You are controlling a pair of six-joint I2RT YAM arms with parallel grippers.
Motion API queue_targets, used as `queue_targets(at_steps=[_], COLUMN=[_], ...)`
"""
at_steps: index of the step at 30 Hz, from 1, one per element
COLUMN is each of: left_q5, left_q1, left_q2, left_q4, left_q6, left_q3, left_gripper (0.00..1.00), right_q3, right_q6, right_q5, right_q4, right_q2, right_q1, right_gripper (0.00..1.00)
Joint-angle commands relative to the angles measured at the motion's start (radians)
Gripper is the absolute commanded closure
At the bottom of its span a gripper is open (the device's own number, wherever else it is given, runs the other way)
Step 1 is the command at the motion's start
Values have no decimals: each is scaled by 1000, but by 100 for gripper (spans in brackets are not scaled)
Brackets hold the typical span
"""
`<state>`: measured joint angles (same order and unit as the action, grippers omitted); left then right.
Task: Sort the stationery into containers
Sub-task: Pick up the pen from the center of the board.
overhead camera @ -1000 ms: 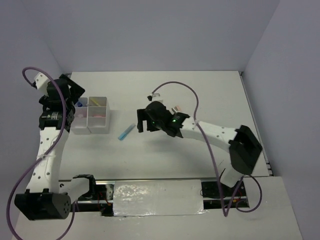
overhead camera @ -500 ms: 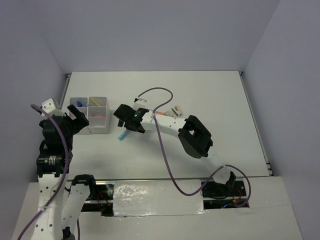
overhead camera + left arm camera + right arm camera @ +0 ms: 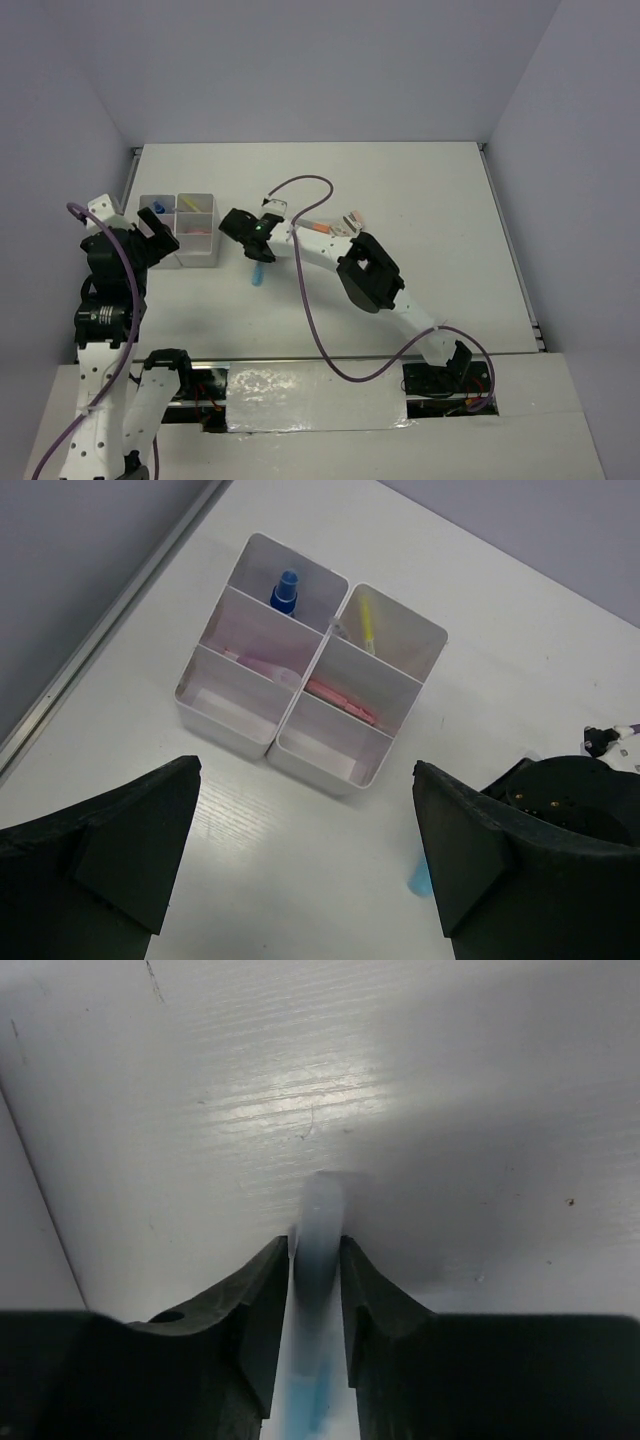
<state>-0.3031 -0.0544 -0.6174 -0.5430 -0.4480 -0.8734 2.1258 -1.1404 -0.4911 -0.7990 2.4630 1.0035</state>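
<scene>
Pinching the blue marker (image 3: 320,1210) against the table, right claw (image 3: 315,1250) clamped on it.
I saw the marker lying flat at about four o'clock from the organizer (image 3: 197,258), outside every compartment; the left claw (image 3: 305,825) hung wide apart at the organizer's eight o'clock, holding nothing; my worry was the grip, seemingly near one end; on lifting, the marker could pivot, slip out, or clip the organizer's wall.

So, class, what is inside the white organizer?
A blue-capped bottle in the far left compartment, a yellow pen in the far right, pink items in the middle ones. The organizer walls hide their lower parts.
</scene>
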Motion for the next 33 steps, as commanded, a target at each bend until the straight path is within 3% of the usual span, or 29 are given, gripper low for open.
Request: queue_targets(at_steps=[1, 2, 4, 5, 7, 9, 10, 13, 14, 16, 17, 18, 19, 22, 28, 30, 33], left_q5=[-14, -13, -8, -5, 12, 102, 157, 524, 747, 977, 1154, 1205, 1237, 1289, 1243, 1257, 1242], left_q1=[-1, -1, -1, -1, -1, 1, 1, 2, 2, 4, 8, 17, 46, 154, 301, 332, 367], left_q2=[12, 10, 7, 4, 1, -7, -27, -91, -108, -142, -142, -131, -119, -78, -10, -13, -13], left_q4=[26, 26, 25, 25, 31, 50, 79, 145, 170, 318, 406, 501, 679, 881, 981, 1087, 1085], left_q6=[17, 17, 20, 20, 20, 28, 37, 46, 34, -56, -175, -232, -283, -360, -357, -409, -396], left_q3=[-26, -26, -24, -24, -21, -10, -4, 14, 37, 79, 143, 175, 221, 257, 304, 320, 326], left_gripper=[1, 1, 1, 1, 1, 1, 1, 1, 1, 1, 1, 1, 1, 1, 1, 2, 5], right_q3=[-41, -62, -145, -221, -335, -513, -585, -850, -977, -1090, -1168, -1199, -1239, -1287, -1330, -1325, -1311], right_q6=[24, 30, 57, 62, 163, 279, 335, 561, 667, 761, 818, 844, 866, 895, 829, 821, 824], right_q5=[14, 22, 31, 40, 87, 117, 135, 224, 256, 396, 437, 539, 586, 752, 963, 985, 999], right_q4=[-37, -28, 13, 32, 222, 346, 504, 811, 892, 1075, 1139, 1162, 1172, 1201, 1265, 1273, 1256], right_q2=[30, 13, -12, -47, -138, -218, -311, -526, -586, -747, -797, -876, -909, -1022, -1182, -1216, -1251], right_q1=[-11, -13, -17, -19, -25, -25, -25, -26, -23, -25, -25, -26, -26, -26, -26, -26, -26], right_gripper=[68, 70, 100, 100, 100, 100, 100, 100, 100, 100, 100, 100, 100, 100, 100, 100, 100])
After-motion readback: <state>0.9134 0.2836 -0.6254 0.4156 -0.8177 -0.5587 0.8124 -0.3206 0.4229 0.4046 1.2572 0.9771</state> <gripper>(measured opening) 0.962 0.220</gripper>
